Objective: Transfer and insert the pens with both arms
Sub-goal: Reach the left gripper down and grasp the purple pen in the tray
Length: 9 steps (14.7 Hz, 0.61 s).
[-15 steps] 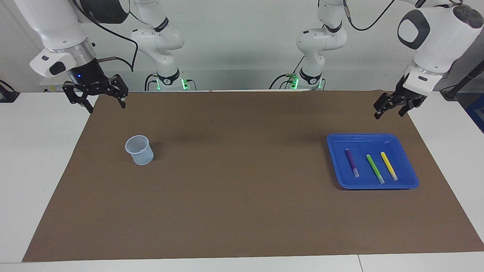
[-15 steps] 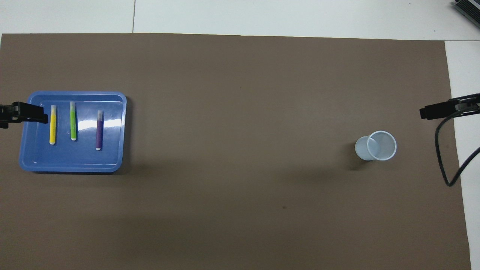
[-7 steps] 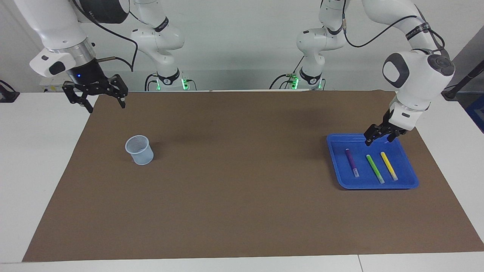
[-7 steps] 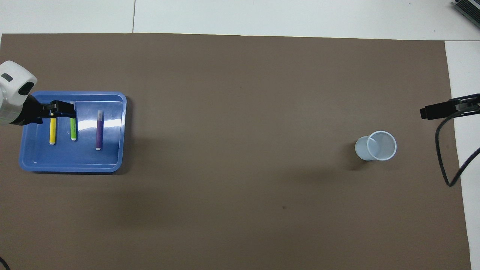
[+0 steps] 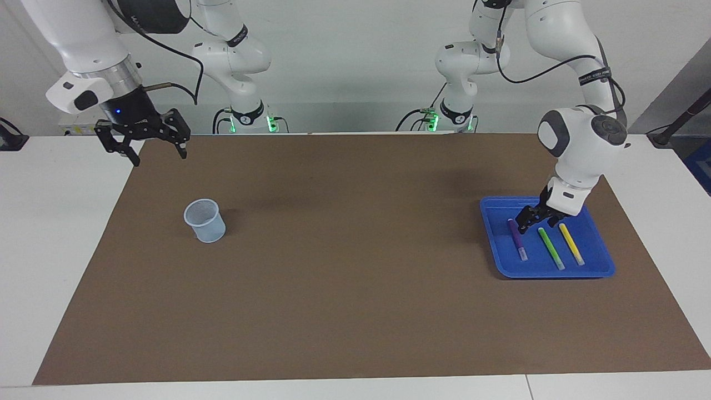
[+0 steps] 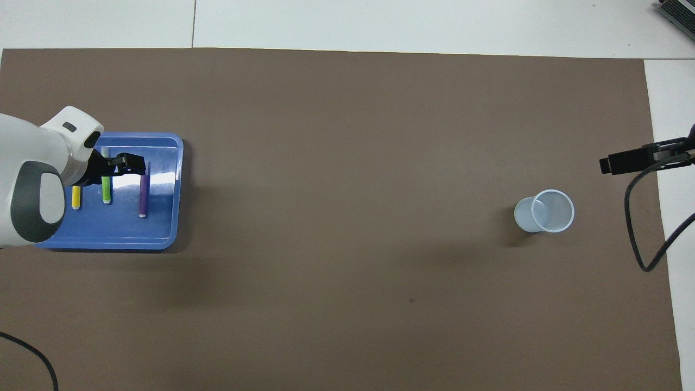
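On blue plastic tray, 3 slim marker pens unmoved, pale mesh cup empty, left gripper open above them, right gripper open, waiting.

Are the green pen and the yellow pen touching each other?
Apart. The facing view shows bare blue tray between the green pen and the yellow pen along their length.

occluded: yellow pen top by left arm | overhead
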{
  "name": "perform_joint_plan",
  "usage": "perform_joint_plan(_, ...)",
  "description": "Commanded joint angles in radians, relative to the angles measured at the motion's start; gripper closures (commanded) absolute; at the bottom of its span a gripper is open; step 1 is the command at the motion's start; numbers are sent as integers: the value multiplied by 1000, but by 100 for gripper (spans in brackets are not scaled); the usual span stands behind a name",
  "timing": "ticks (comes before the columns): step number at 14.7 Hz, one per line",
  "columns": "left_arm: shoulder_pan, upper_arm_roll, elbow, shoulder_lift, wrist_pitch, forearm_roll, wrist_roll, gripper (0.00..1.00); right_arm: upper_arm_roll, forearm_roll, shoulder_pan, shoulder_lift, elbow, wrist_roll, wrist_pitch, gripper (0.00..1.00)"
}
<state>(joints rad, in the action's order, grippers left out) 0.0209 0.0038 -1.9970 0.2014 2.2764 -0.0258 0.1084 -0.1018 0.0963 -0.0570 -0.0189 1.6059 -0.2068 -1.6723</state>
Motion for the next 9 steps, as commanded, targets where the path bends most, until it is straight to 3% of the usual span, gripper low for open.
perform_joint_plan(1,-21,11,-19,24,64,9,25,0,4,59,-4,-58,104,24,-62,0)
perform_joint_plan(4,-19,11,-19,75,106,10,24,0,8,132,-9,-70,138,69,-84,0)
perform_joint_plan(9,-27,10,-45,90,130,10,20,0,8,212,-64,-81,180,105,-109,0)
